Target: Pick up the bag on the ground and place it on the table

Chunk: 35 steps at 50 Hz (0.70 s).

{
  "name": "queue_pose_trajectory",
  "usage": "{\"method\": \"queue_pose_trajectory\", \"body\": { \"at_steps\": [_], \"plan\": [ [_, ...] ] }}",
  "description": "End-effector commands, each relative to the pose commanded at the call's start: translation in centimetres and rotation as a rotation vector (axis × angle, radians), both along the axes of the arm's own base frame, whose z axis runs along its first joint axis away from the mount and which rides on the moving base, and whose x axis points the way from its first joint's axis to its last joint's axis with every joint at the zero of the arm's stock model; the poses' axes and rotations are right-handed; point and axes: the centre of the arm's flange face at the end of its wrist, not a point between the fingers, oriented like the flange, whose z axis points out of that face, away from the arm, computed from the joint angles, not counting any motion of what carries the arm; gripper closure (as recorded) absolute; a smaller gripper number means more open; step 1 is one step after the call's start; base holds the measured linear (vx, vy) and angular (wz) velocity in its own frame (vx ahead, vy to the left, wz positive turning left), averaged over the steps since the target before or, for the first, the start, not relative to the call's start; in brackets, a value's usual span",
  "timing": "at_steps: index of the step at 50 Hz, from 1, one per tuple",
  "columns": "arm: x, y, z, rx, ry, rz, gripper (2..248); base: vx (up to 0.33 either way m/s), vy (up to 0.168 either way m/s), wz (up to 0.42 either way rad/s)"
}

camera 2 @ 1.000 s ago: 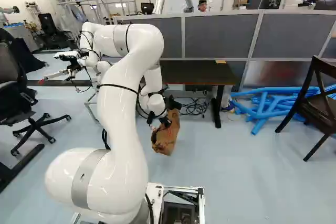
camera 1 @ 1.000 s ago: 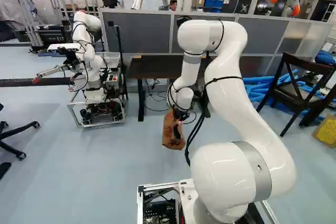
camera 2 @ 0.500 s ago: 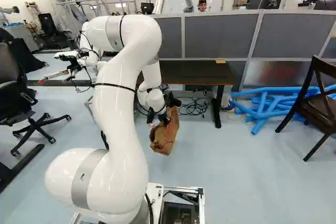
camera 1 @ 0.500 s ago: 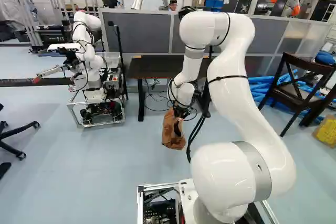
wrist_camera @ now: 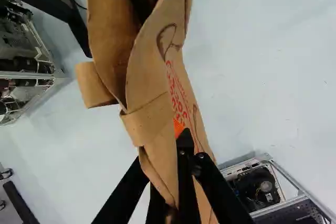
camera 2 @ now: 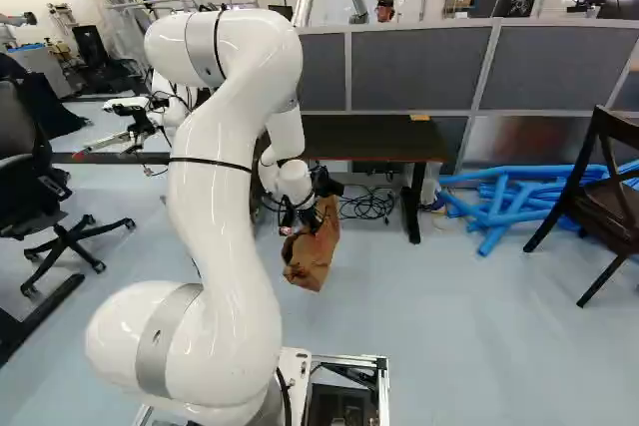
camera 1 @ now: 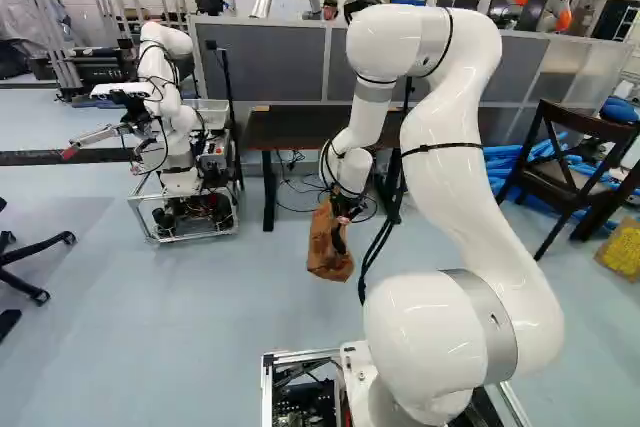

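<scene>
Brown paper bag (camera 2: 311, 258), soft-sided with red print, hangs tilted in front of the dark, flat-topped table (camera 2: 384, 139), lower than its top; you seem to be in the lift. Your black two-fingered gripper (wrist_camera: 178, 136) looks drawn together on a fold of the paper, one orange pad showing; the other finger is mostly hidden, so you can't judge how deep the pinch goes. Raise it straight and slowly, since thin paper may tear or slip under a jerk. Get the bag's bottom well above the table's near edge before you reach forward, and let any swing settle first.
</scene>
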Motion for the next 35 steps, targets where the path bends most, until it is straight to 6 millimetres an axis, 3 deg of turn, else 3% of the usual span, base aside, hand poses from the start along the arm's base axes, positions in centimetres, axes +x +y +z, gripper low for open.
{"method": "queue_pose_trajectory", "body": {
  "at_steps": [35],
  "plan": [
    [0.7,0.1,4.7,0.008,-0.032,0.003,228,0.000,0.000,0.000]
  ]
}}
